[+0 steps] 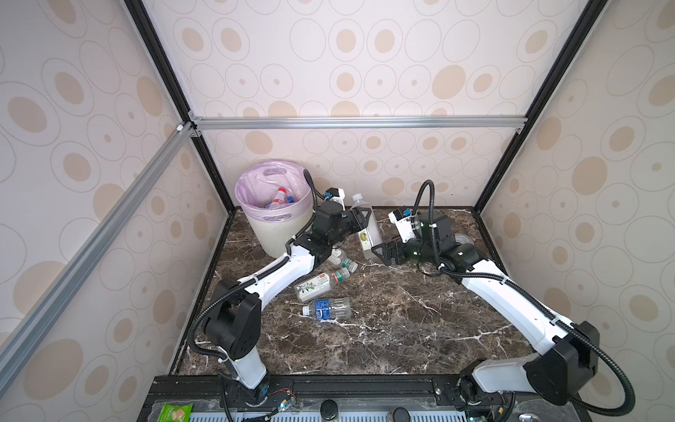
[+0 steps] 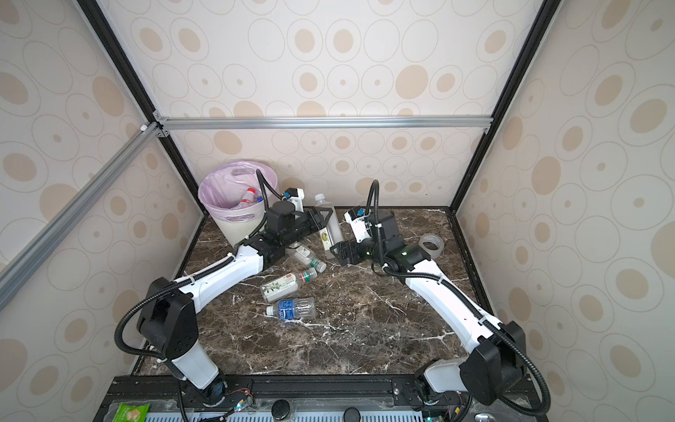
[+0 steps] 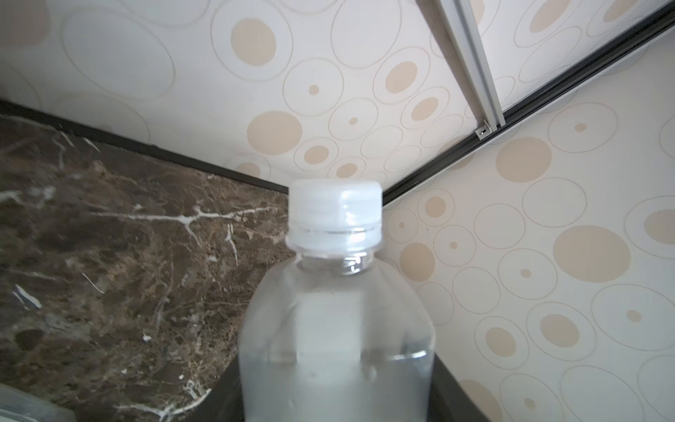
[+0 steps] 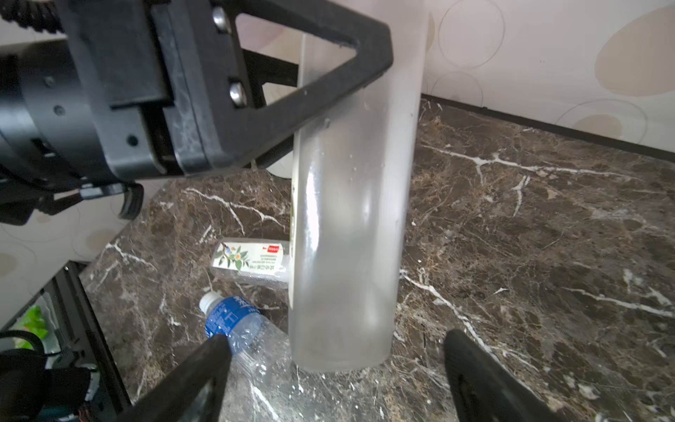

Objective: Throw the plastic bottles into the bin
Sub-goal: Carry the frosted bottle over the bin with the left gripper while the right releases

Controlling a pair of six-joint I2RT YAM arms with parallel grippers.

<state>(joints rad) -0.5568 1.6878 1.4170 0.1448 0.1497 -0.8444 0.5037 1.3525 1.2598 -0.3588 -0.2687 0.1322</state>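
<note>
A tall clear plastic bottle (image 1: 369, 228) (image 2: 331, 228) with a white cap hangs slightly tilted above the table. My left gripper (image 1: 359, 218) (image 2: 321, 218) is shut on its upper body; in the left wrist view the bottle (image 3: 336, 310) fills the space between the jaws of the left gripper (image 3: 336, 398). My right gripper (image 1: 380, 253) (image 2: 338, 252) (image 4: 336, 339) is open beside the bottle's base (image 4: 343, 292), fingers apart from it. The bin (image 1: 270, 234) (image 2: 237, 228), lined in pink, stands at the back left with a red-capped bottle (image 1: 279, 197) inside.
Three bottles lie on the marble table: a white-labelled one (image 1: 318, 285) (image 4: 252, 257), a blue-labelled one (image 1: 327, 308) (image 4: 237, 325), and a small one (image 1: 343, 260) under my left arm. A clear tape roll (image 2: 431, 245) sits behind my right arm. Walls enclose three sides.
</note>
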